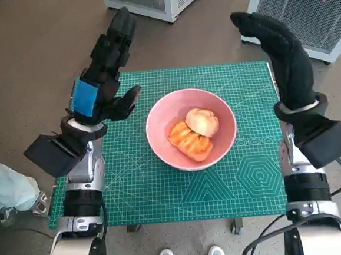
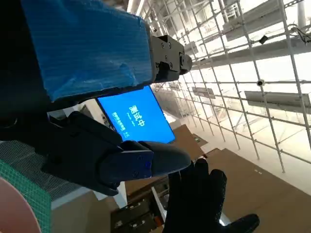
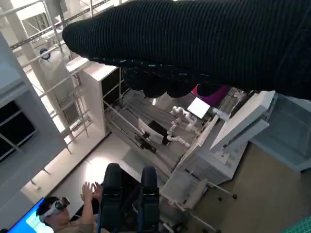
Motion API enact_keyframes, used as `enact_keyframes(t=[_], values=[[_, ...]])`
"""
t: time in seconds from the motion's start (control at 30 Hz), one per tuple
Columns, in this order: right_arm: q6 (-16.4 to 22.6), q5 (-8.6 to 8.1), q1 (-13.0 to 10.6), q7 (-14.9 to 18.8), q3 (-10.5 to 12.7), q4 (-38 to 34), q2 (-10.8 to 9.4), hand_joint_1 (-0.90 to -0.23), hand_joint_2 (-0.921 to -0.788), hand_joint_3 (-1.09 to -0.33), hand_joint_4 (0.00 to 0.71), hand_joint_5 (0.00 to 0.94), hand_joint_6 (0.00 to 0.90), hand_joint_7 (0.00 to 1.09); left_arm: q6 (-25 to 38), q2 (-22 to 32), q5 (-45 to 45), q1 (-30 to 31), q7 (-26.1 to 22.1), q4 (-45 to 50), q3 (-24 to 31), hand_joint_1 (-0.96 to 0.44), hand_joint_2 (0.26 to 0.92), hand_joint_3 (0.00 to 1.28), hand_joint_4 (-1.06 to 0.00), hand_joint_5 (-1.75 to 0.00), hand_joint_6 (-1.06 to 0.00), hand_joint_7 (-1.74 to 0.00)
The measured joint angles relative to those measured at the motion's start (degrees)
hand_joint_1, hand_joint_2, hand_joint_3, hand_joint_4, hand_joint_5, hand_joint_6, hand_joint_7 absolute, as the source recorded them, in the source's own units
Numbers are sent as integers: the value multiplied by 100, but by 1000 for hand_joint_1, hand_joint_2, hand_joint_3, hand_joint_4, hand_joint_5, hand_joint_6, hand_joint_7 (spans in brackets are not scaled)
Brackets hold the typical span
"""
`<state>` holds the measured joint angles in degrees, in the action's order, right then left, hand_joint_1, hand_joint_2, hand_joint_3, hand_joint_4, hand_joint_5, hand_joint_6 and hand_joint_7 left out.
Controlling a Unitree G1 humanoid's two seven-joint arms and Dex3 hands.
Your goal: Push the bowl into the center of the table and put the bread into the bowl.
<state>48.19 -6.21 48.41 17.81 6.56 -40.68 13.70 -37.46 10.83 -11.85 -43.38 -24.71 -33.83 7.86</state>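
The pink bowl [image 1: 191, 129] sits near the middle of the green cutting mat [image 1: 134, 189], between the two raised hands. Two pieces of bread lie inside it, touching: a pale round bun [image 1: 202, 122] and a golden ridged pastry [image 1: 189, 141].

Handling, as a judgement: the bowl appears rigid, smooth-walled and light; push low on its outer wall, since it is likely to slide readily on the mat. The bread appears soft and light; take it across its widest part with light pressure, as it would crush easily.

Left hand [image 1: 104, 73]: lifted above the mat, fingers extended and spread, thumb pointing toward the bowl rim, holding and touching nothing.

Right hand [image 1: 283, 53]: upright in its glove, fingers straight and close together, apart from the bowl, holding nothing.

Judged from this layout, both task steps appear complete
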Motion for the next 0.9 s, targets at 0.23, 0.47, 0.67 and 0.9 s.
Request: enact_keyframes(t=[0.23, 0.47, 0.67, 0.9], values=[[14, 14, 8, -29, -25, -126, -27, -751, -921, -774, 184, 0, 284, 13, -85, 1, 15, 0, 4, -76, 4, -746, 921, 537, -74, -2, -118, -45], [13, 13, 33, -35, -40, -188, -42, -756, -921, -773, 184, 0, 283, 13, -137, 9, 105, 0, 130, -96, 0, -756, 921, 540, -77, -3, -117, -47], [8, 13, 45, -45, -55, -189, -54, -757, -921, -773, 184, 0, 283, 13, -219, 30, 234, 0, 243, -107, -3, -765, 921, 535, -78, -3, -119, -49], [7, 10, 68, -45, -54, -208, -55, -755, -921, -772, 185, 1, 283, 13, -302, 45, 307, 0, 355, -186, -3, -775, 921, 526, -80, -3, -121, -53]])
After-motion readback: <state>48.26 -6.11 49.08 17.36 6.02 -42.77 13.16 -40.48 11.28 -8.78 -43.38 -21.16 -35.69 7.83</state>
